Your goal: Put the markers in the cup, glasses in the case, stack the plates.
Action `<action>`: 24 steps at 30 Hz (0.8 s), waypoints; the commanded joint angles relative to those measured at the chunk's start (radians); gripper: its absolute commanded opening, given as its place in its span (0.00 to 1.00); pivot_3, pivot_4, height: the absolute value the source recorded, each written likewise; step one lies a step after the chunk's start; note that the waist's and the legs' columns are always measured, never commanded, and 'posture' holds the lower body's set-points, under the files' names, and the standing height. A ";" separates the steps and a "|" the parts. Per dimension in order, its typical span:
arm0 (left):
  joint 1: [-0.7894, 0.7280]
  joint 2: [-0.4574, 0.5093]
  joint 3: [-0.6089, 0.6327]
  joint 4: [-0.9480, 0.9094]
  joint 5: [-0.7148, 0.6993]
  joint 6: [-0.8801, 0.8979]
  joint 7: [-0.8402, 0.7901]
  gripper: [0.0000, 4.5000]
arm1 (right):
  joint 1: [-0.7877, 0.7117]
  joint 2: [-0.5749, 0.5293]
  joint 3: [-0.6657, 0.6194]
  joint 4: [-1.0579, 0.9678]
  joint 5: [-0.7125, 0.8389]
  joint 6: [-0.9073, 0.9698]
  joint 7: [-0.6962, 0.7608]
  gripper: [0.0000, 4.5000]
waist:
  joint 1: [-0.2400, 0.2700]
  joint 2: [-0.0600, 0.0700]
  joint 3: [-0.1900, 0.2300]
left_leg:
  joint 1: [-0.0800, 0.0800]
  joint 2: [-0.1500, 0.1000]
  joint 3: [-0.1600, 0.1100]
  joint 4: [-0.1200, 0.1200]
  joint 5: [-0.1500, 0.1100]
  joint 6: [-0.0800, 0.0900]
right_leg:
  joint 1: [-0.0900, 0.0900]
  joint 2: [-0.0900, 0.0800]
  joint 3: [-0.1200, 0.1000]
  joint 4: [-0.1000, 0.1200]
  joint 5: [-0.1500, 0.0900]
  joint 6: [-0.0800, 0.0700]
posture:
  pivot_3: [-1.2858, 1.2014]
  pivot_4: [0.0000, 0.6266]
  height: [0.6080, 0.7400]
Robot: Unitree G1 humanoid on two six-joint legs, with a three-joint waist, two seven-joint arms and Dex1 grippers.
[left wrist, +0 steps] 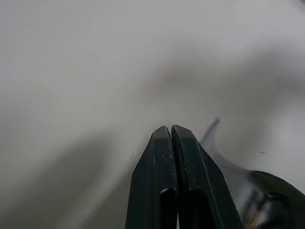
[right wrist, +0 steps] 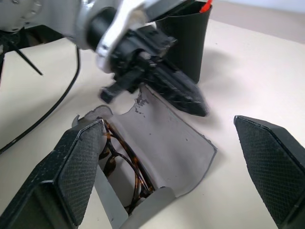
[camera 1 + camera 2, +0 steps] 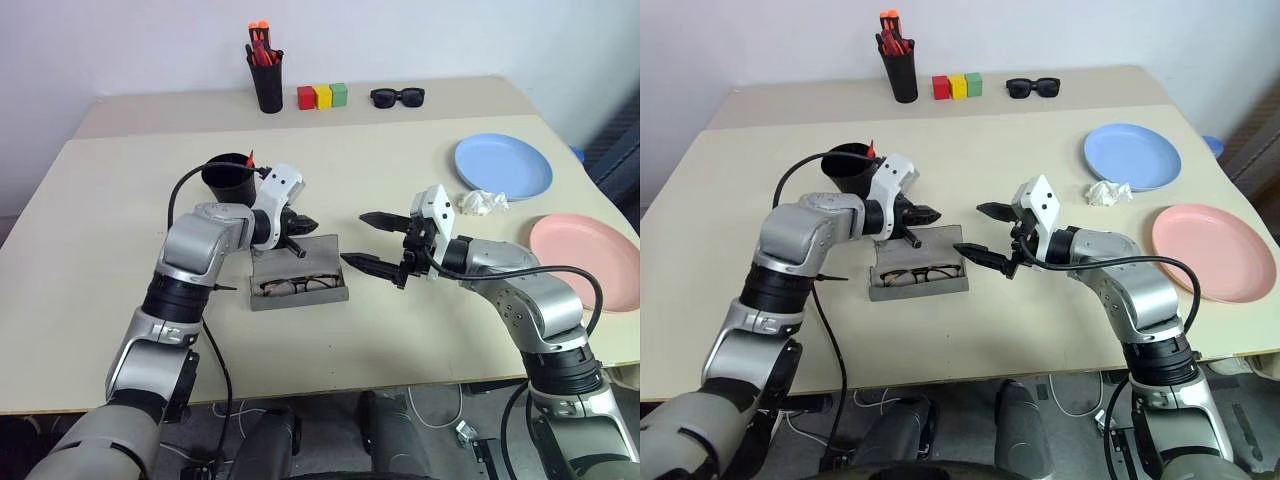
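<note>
Currently the left end effector (image 3: 305,222) has its two black fingers pressed together with nothing between them, poised just above the raised lid of the case (image 3: 297,276). The right end effector (image 3: 372,242) has its fingers spread wide, empty, just beside the case's right end. Inside the open case lie the glasses (image 3: 298,285). Behind the left arm stands the cup (image 3: 228,177), a red marker tip (image 3: 250,156) poking above its rim. Further right on the counter (image 3: 100,210) rest the blue plate (image 3: 503,165) and pink plate (image 3: 590,258), apart from each other.

Beige table (image 3: 100,210) with plates (image 3: 503,165), case (image 3: 298,283), cup (image 3: 228,178).
</note>
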 commanded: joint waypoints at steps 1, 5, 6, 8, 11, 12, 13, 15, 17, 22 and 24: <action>0.047 0.049 0.019 -0.097 -0.053 0.068 -0.015 0.01 | -0.008 0.001 -0.008 -0.017 -0.007 -0.024 0.001 1.00 | 0.002 0.000 0.000 | 0.000 0.000 0.000 0.000 0.000 0.000 | 0.000 0.000 0.000 0.000 0.000 0.000 | 0.52 0.24 1.00; 0.062 0.060 0.053 -0.117 -0.095 0.111 0.001 0.01 | -0.005 0.002 -0.005 -0.016 -0.019 -0.033 0.002 1.00 | 0.009 0.000 0.000 | 0.000 0.000 0.000 0.000 0.000 0.000 | 0.000 0.000 0.000 0.001 0.000 0.000 | 0.52 0.24 1.00; 0.054 0.052 0.074 -0.119 -0.112 0.131 0.008 0.01 | -0.005 0.005 -0.004 -0.016 -0.021 -0.035 0.002 1.00 | 0.010 0.000 0.000 | 0.000 0.000 0.000 0.001 0.000 -0.001 | 0.000 0.000 0.000 0.001 0.000 0.000 | 0.52 0.24 1.00; 0.046 0.064 0.070 -0.129 -0.119 0.124 0.011 0.01 | -0.007 0.008 -0.003 -0.014 -0.022 -0.035 0.000 1.00 | 0.009 0.000 0.000 | -0.001 0.000 -0.001 0.001 0.000 -0.001 | 0.000 0.000 0.000 0.001 0.000 0.000 | 0.52 0.24 1.00; 0.036 0.061 0.079 -0.112 -0.106 0.086 0.045 0.01 | -0.009 0.011 -0.001 -0.013 -0.025 -0.037 -0.001 1.00 | 0.007 0.000 0.000 | 0.000 0.000 -0.001 0.001 0.000 -0.001 | 0.000 0.000 0.000 0.001 0.000 0.000 | 0.52 0.24 1.00; 0.025 0.054 0.091 -0.090 -0.090 0.057 0.072 0.01 | -0.008 0.010 0.001 -0.012 -0.029 -0.039 0.000 1.00 | 0.006 0.000 0.000 | 0.000 0.000 -0.001 0.001 0.000 -0.001 | 0.000 0.000 0.000 0.001 0.000 0.000 | 0.52 0.24 1.00; 0.019 0.063 0.093 -0.078 -0.070 0.002 0.084 0.01 | -0.006 0.009 0.003 -0.013 -0.031 -0.042 0.001 1.00 | 0.006 0.000 0.000 | 0.000 0.000 -0.001 0.001 0.000 -0.001 | 0.000 0.000 0.000 0.001 0.000 0.000 | 0.52 0.24 1.00; 0.018 0.079 0.093 -0.073 -0.054 -0.053 0.097 0.01 | -0.003 0.009 0.002 -0.015 -0.032 -0.044 0.000 1.00 | 0.006 0.000 0.000 | 0.000 0.000 -0.001 0.001 0.001 -0.001 | 0.000 0.000 0.000 0.001 0.000 0.000 | 0.52 0.24 1.00; 0.032 0.089 0.085 -0.072 -0.036 -0.091 0.112 0.01 | -0.002 0.009 -0.002 -0.016 -0.031 -0.042 -0.002 1.00 | 0.006 0.000 0.000 | 0.000 0.000 0.000 0.001 0.001 -0.001 | 0.000 0.000 0.000 0.001 0.000 0.000 | 0.52 0.24 1.00; 0.048 0.080 0.070 -0.027 -0.023 -0.124 0.131 0.01 | -0.004 0.014 0.003 -0.011 -0.036 -0.048 -0.003 1.00 | 0.008 0.000 0.000 | 0.000 0.000 0.000 0.001 0.001 -0.001 | 0.000 0.000 0.000 0.001 0.000 0.000 | 0.52 0.24 1.00; 0.057 0.080 0.059 -0.005 -0.018 -0.128 0.126 0.01 | -0.006 0.016 0.005 -0.011 -0.038 -0.050 -0.004 1.00 | 0.008 0.000 0.000 | 0.000 0.000 0.000 0.001 0.001 -0.001 | 0.000 0.000 0.000 0.001 0.000 0.000 | 0.52 0.24 1.00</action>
